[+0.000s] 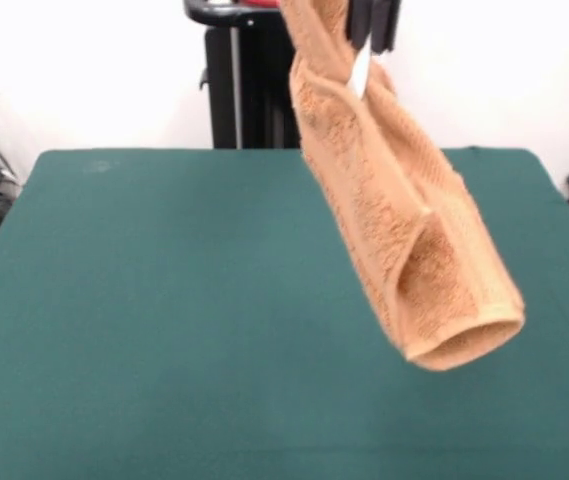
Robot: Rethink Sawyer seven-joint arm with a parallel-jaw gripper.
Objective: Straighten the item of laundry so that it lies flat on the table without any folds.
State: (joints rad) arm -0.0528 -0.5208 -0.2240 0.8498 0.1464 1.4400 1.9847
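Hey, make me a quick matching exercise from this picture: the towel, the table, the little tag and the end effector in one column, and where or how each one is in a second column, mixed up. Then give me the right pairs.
Column one:
1. towel
2. table
3. tag
4. end effector

Column two:
A. small and white, just under the black tips
B. at the top edge, clamped on the cloth
C. dark green, spread wide below
D. orange-tan, hanging in the air, curled into a tube at its lower end

Right pairs: 1-D, 2-C, 3-A, 4-B
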